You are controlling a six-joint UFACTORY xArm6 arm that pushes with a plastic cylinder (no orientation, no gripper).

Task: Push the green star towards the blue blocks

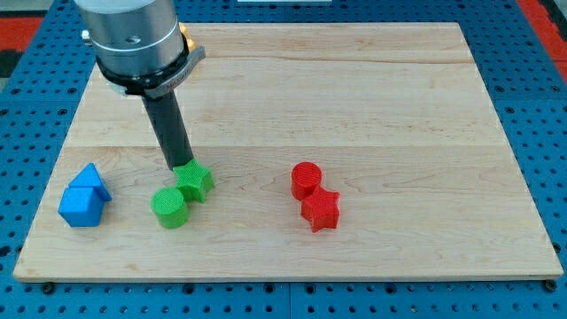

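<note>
More than six blocks on table (372,97). Green star (194,182) low, left of centre, touching green cylinder (169,208) at its lower left. Rod tip (180,166) at star's upper-left edge. No claw on arm, only rod. Blue cube (81,206) and blue triangular block (92,180), touching, far left. Red cylinder (306,179) and red star (321,211) right of centre.

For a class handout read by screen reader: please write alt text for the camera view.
My tip touches the top edge of the green star, which sits against a green cylinder. Two touching blue blocks lie at the view's left; a red cylinder and red star lie right, on a wooden board.
</note>
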